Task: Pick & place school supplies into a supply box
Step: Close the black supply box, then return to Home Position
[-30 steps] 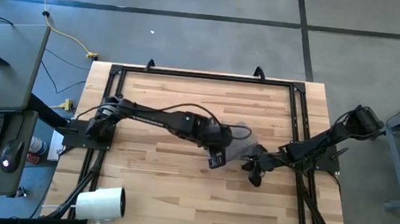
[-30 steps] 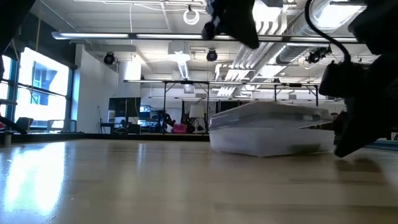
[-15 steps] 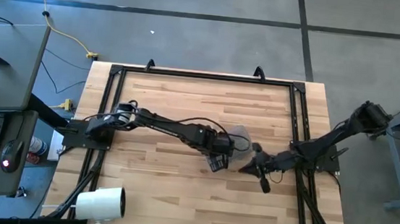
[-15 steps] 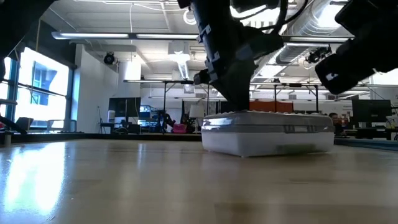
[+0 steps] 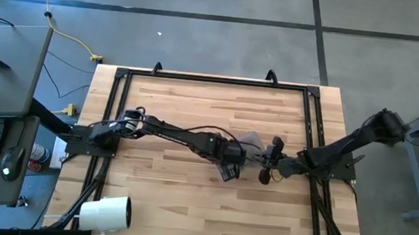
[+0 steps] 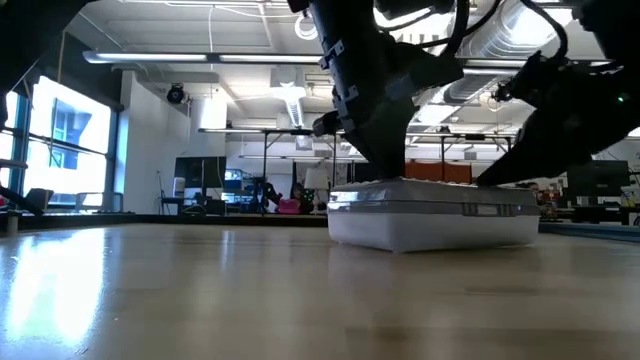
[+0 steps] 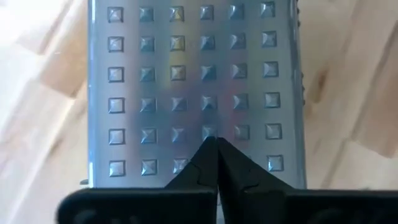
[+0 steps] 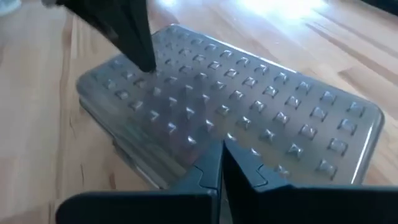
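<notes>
— Where the two arms meet near the middle of the wooden table (image 5: pixel 164 197), what lies between them?

— The supply box (image 6: pixel 432 212) sits flat on the table with its lid down, a pale translucent case whose lid is covered in rows of small raised squares. From above only a grey sliver of it shows between the arms, slightly right of the table's centre.

— And the left gripper (image 7: pixel 212 149)?

— It is down on the box. Its wrist view shows the two dark fingers pressed together into a single point, with nothing between them, the tip over the studded lid. In the low view that arm comes down steeply onto the near-left part of the lid.

— The right gripper (image 8: pixel 222 155)?

— Its fingers are likewise closed to a point with nothing held, poised just over the lid toward the other end of the box. The left gripper's tip shows farther along the lid in that same view.

— Can any pencils or scissors be seen?

— Faint colour shows through the lid in the left wrist view, but the contents cannot be made out.

— Anything else on the table?

— A big white roll (image 5: pixel 105 213) lies at the near-left corner, well apart from the box.
</notes>
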